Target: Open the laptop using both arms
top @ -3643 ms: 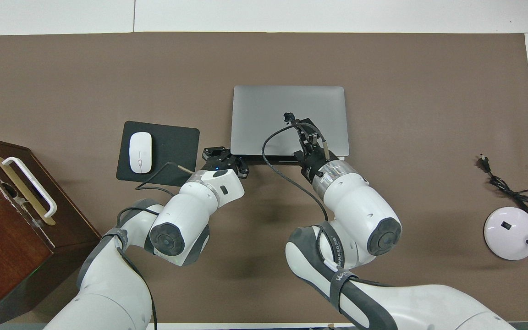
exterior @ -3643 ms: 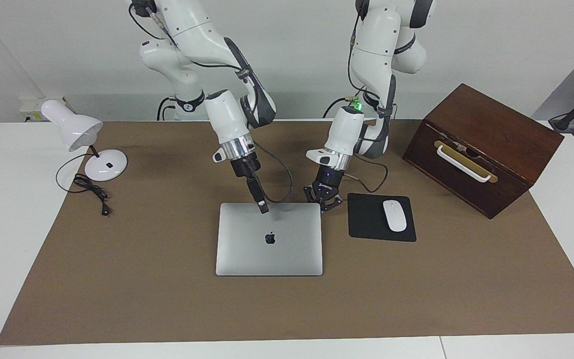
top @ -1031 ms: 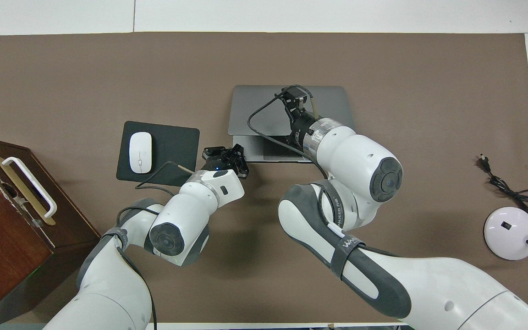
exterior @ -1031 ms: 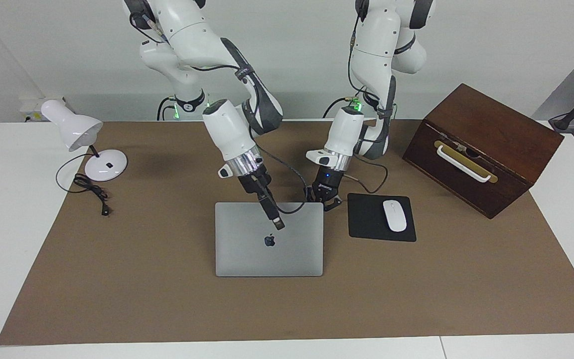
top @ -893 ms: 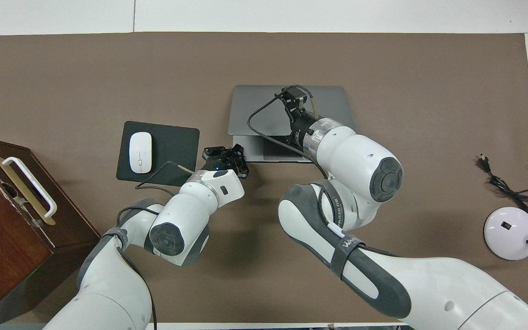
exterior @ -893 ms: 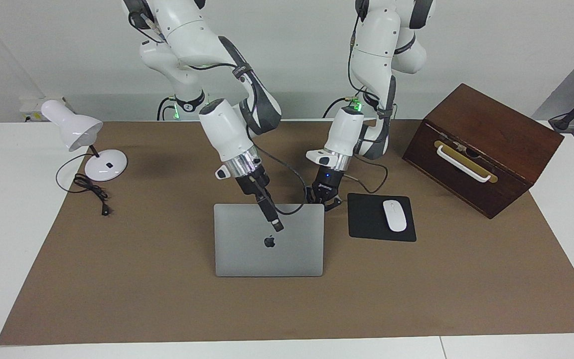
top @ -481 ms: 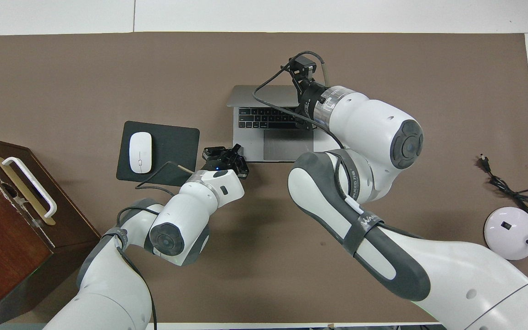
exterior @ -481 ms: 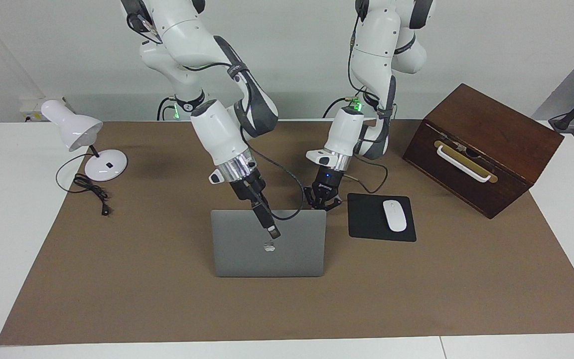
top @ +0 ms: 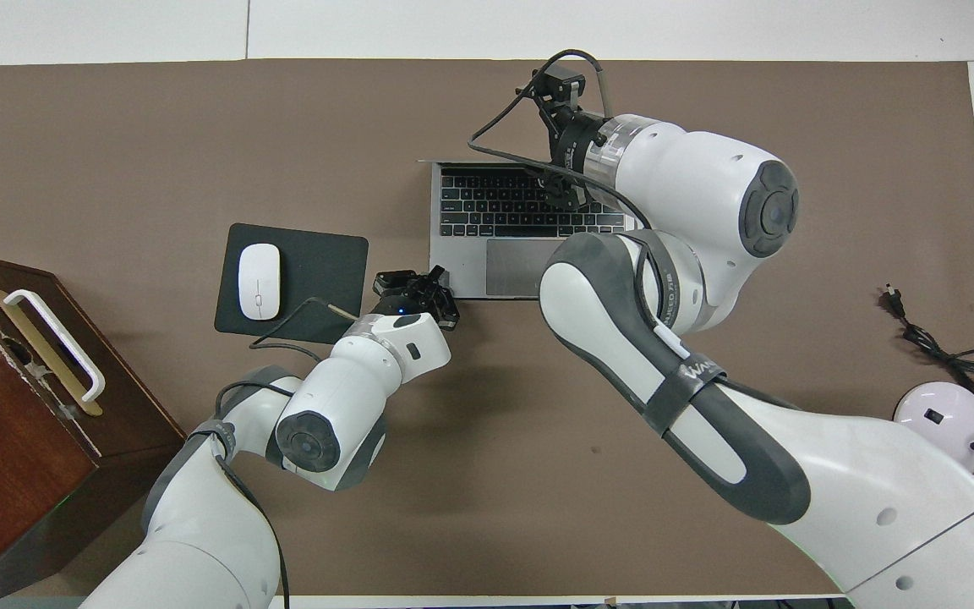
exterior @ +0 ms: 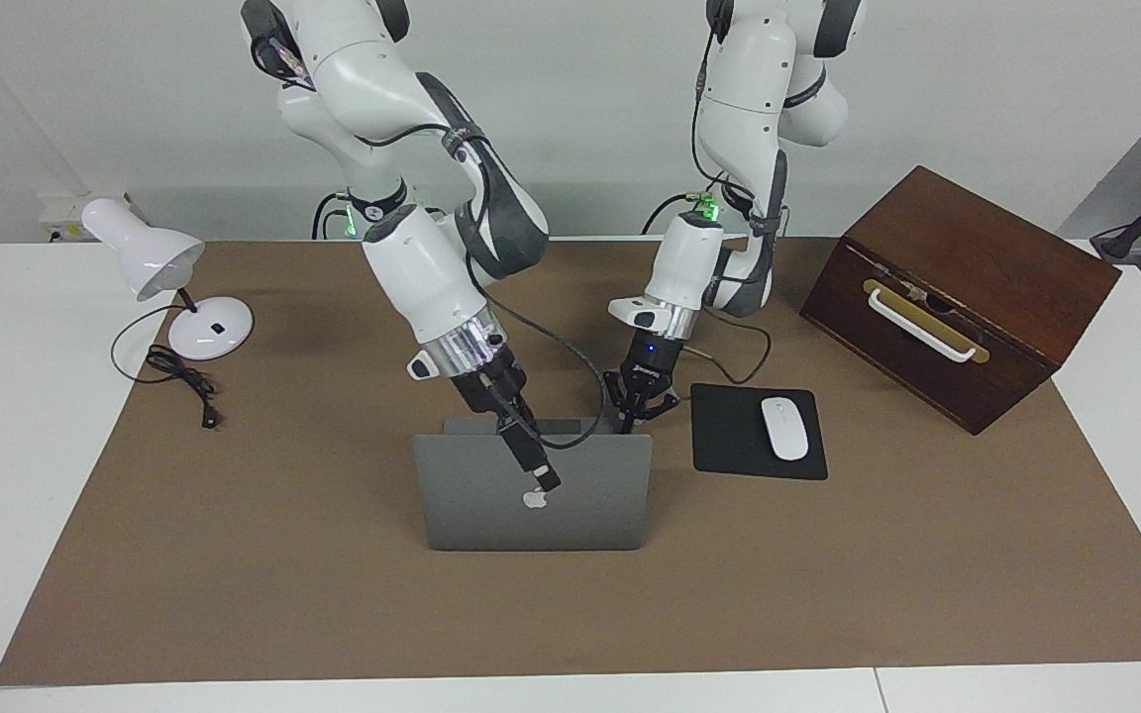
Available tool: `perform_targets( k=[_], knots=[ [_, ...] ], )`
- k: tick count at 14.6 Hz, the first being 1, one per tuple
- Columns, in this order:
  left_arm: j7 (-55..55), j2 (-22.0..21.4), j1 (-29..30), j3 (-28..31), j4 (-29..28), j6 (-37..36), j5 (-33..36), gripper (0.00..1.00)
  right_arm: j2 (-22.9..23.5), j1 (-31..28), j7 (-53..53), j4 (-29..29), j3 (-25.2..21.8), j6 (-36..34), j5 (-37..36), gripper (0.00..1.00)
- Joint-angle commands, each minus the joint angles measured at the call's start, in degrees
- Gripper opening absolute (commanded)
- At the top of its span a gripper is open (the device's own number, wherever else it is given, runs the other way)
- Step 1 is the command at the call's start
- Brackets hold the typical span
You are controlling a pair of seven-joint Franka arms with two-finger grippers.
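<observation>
Laptop (exterior: 531, 490), thin, silver-grey with an apple logo, stands open mid-mat beside the black mouse pad (exterior: 739, 436). Over its raised lid hangs the right gripper (exterior: 546, 477); its fingers are spread. At the base's corner sits the left gripper (exterior: 638, 401), fingertips pressed together.

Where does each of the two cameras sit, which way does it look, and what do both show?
Facing view: high across the table, looking at the robots; both arms hang from the top, the right tool at the laptop lid.
Overhead view: high above the robots' end, looking steeply down; arms enter from the bottom, the left tool beside the keyboard half.
Shared: laptop, mouse, wooden box, lamp.
</observation>
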Motion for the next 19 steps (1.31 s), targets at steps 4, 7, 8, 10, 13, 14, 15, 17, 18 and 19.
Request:
perform_targets(
  k=[4, 7, 8, 10, 13, 14, 15, 17, 18, 19],
  knots=[
    [0.35, 1.71, 0.59, -0.11, 0.59, 0.94, 1.14, 0.00, 4.91, -1.25, -1.69, 9.67, -0.50, -4.41, -1.35, 1.00],
    [0.35, 1.71, 0.59, -0.11, 0.59, 0.94, 1.14, 0.00, 6.66, -1.26, -1.87, 12.48, -1.64, -6.08, -1.79, 1.00],
    [0.35, 1.71, 0.59, -0.11, 0.59, 0.94, 1.14, 0.00, 7.10, -1.34, -1.96, 13.36, -1.73, -6.17, -1.88, 1.00],
    [0.35, 1.71, 0.59, -0.11, 0.59, 0.94, 1.14, 0.00, 7.90, -1.34, -1.96, 14.86, -1.73, -6.70, -2.23, 1.00],
    [0.35, 1.71, 0.59, -0.11, 0.59, 0.94, 1.14, 0.00, 8.69, -1.34, -1.96, 16.27, -1.73, -6.88, -2.23, 1.00],
    [0.35, 1.71, 0.59, -0.11, 0.59, 0.94, 1.05, 0.00, 8.78, -1.34, -1.96, 16.27, -1.73, -6.87, -2.23, 1.00],
    [0.35, 1.71, 0.59, -0.11, 0.59, 0.94, 1.14, 0.00, 8.78, -1.34, -1.96, 16.27, -1.73, -6.87, -2.23, 1.00],
    [0.35, 1.71, 0.59, -0.11, 0.59, 0.94, 1.05, 0.00, 8.69, -1.34, -1.87, 16.18, -1.73, -6.88, -2.23, 1.00],
    [0.35, 1.71, 0.59, -0.11, 0.59, 0.94, 1.14, 0.00, 8.60, -1.26, -1.87, 16.18, -1.73, -6.87, -2.14, 1.00],
    [0.35, 1.71, 0.59, -0.11, 0.59, 1.03, 1.14, 0.00, 8.43, -1.17, -1.70, 16.18, -1.73, -6.87, -2.05, 1.00]
  ],
)
